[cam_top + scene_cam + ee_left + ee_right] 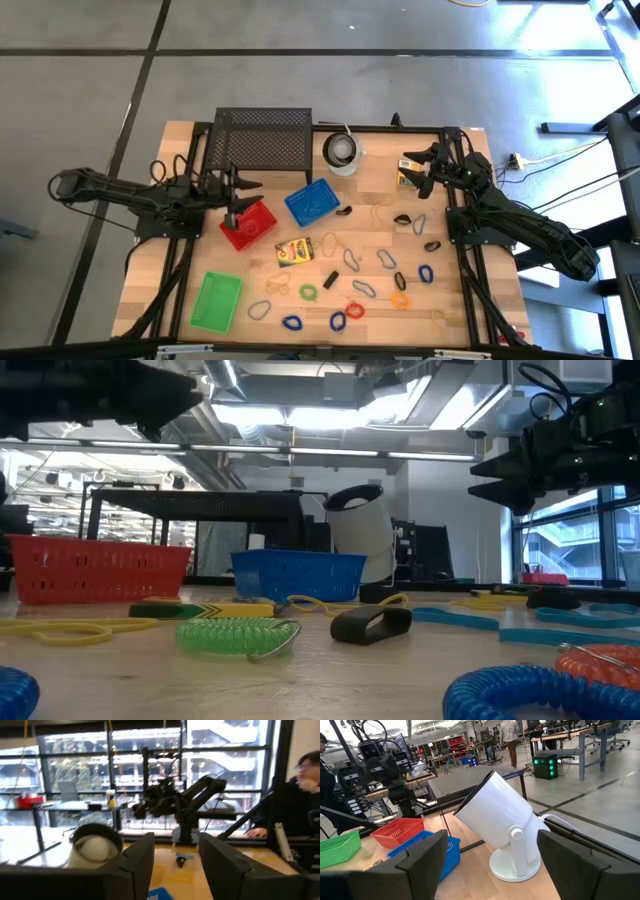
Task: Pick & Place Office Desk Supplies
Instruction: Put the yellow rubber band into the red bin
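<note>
Bright overhead and window light, backlit dark silhouettes, blurred foreground loops [238,634], soft left wrist view.

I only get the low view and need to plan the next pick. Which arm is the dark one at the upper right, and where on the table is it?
Observer: That is the right arm. Seen from above, the right gripper hovers at the table's back right corner, by a yellow-and-green box.
Operator: Is it carrying anything?
Observer: No. Its wrist view shows the fingers wide apart with nothing between them.
Operator: And the left one?
Observer: The left gripper hangs over the red basket, open and empty.
Operator: Any bin I cannot see?
Observer: Yes, a green basket sits at the front left.
</note>
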### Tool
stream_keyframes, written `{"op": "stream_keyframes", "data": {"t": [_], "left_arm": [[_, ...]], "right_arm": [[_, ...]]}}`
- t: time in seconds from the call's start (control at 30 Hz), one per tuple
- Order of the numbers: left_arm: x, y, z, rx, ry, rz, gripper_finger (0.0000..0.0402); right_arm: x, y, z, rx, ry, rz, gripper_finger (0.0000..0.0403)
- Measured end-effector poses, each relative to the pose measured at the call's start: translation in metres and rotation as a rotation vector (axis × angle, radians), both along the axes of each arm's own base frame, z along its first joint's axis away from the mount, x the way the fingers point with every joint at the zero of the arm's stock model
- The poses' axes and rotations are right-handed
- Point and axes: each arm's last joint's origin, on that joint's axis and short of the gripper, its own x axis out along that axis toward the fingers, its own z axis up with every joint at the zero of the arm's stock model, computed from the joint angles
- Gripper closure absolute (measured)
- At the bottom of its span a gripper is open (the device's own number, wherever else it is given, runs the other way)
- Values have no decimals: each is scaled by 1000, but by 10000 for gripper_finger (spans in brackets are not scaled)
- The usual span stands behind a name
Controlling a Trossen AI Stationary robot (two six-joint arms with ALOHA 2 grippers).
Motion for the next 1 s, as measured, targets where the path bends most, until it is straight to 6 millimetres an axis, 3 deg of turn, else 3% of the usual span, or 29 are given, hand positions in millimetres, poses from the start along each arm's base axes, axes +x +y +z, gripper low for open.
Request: {"op": "stream_keyframes", "data": {"t": [0.2, 0.4, 0.67, 1.0], "left_arm": [[15, -9, 4, -3, -29, -55, 216], [49, -23, 26, 1, 27, -95, 210], [105, -38, 38, -30, 325, -50, 213], [157, -48, 41, -107, 649, -8, 215]], "right_arm": [[0, 0, 0, 2, -1, 0, 92], [0, 0, 0, 2, -1, 0, 92], [0, 0, 0, 2, 0, 0, 92], [0, 0, -1, 8, 5, 1, 92]]}}
